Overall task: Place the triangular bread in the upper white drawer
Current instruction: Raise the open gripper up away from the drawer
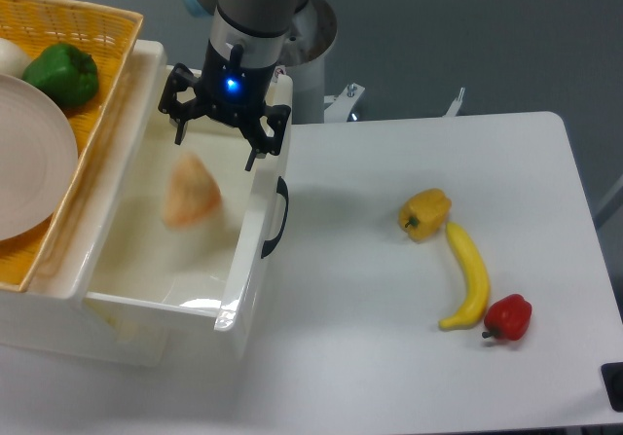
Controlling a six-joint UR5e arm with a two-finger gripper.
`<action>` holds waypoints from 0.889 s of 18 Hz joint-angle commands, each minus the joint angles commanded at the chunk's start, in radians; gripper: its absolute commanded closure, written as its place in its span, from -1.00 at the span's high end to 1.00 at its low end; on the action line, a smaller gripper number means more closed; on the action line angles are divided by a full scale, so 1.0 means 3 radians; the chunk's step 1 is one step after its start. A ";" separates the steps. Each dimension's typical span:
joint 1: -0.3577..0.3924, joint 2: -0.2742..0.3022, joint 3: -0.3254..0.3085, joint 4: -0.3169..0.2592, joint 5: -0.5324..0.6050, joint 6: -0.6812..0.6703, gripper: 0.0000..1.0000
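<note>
The triangular bread [191,192], tan-orange and blurred, is inside the upper white drawer [251,245], below the gripper and apart from it. Whether it touches the drawer floor I cannot tell. My gripper [222,146] hangs over the drawer's back right part, fingers spread wide and open, with nothing between them. The drawer is pulled out, its black handle [280,217] facing right.
A yellow wicker basket [58,21] at the upper left holds a white plate [29,153] and a green pepper [62,73]. On the table to the right lie a yellow bell pepper [425,213], a banana [468,275] and a red pepper [509,317].
</note>
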 joint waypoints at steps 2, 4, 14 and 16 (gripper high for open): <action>-0.0005 0.0010 0.0000 -0.0005 0.0000 -0.0005 1.00; -0.0005 0.0010 0.0000 -0.0005 0.0000 0.0000 1.00; 0.0245 -0.0031 0.0036 0.0235 0.0408 0.0602 1.00; 0.0246 -0.0076 0.0021 0.0230 0.0597 0.0868 1.00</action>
